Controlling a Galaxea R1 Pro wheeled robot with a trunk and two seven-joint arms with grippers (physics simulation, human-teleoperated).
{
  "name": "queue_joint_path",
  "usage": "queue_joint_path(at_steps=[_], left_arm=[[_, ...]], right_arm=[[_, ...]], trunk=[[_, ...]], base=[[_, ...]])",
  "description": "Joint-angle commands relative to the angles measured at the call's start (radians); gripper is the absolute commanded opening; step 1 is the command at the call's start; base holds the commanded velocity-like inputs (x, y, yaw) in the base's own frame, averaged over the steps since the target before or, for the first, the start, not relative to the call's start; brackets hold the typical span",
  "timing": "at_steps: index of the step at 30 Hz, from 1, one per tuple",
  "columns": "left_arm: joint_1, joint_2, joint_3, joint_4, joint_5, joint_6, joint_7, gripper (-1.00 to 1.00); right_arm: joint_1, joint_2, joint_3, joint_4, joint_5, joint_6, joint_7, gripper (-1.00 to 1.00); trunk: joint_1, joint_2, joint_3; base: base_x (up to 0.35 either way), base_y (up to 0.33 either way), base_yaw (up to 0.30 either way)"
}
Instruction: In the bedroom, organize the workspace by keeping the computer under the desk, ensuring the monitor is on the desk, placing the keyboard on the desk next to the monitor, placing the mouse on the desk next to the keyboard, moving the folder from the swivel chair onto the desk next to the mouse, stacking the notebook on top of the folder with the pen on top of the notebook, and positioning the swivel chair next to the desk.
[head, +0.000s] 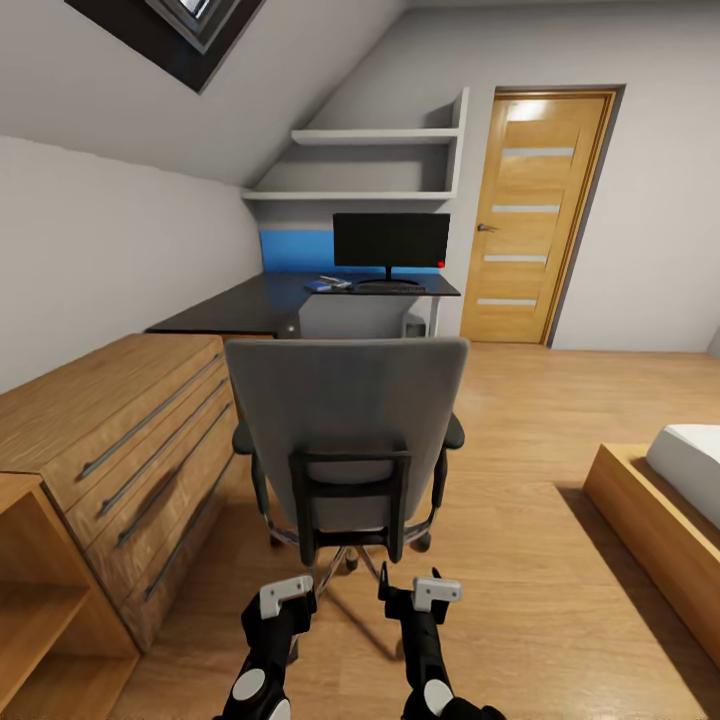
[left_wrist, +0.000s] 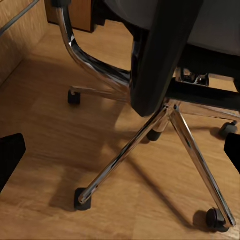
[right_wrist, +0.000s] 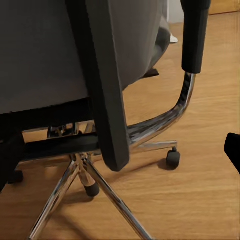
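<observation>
Chair (head: 345, 430) dead ahead of both grippers, back turned to robot, just beyond fingertips, not touched. Grey upholstered tall square back, black frame bracket low on it, black armrest pads, chrome star base (left_wrist: 150, 150) on castors. Seat hidden behind the back, so can't tell if folder is on it.

Left gripper (head: 288, 592) and right gripper (head: 430, 590) held low, side by side, aimed at base/lower back. Prob staged like that to reach round or shove chair toward desk; judgement only. L wrist cam: dark finger pads at both frame edges, well apart, so jaws wide, nothing between. R wrist cam: pads at opposite edges too, reads as wide, empty.

Desk (head: 260, 300) well beyond chair, black L-shape in far corner. Monitor (head: 390, 240) upright on it, black screen, small red spot at lower corner. Keyboard (head: 390, 287) at foot of monitor stand, dark strip. Small items beside it toward robot's left, bluish, too small to ID.

Wood dresser (head: 130, 440) w/ bar handles off left arm's side, near chair. Bed (head: 660, 520) corner off right arm's side, well apart. Door (head: 535, 215) past desk.
</observation>
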Motion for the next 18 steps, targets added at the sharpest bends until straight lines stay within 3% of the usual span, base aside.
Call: queue_joint_path(at_steps=[1,15,18], left_arm=[[-0.001,0.001,-0.004,0.0,0.01,-0.006,0.005,1.0],[-0.001,0.001,-0.003,-0.001,0.01,-0.006,0.005,1.0],[-0.001,0.001,-0.003,0.0,0.01,-0.006,0.006,1.0]], right_arm=[[-0.002,-0.002,0.007,-0.002,-0.004,-0.004,-0.008,1.0],[-0.002,-0.006,0.009,-0.007,0.003,-0.004,-0.012,1.0],[-0.001,-0.006,0.009,-0.007,0.003,-0.004,-0.012,1.0]], trunk=[[0.004,-0.008,-0.004],[0.057,-0.106,-0.048],[0.057,-0.106,-0.048]], base=[[0.0,0.0,0.0],[0.0,0.0,0.0],[0.0,0.0,0.0]])
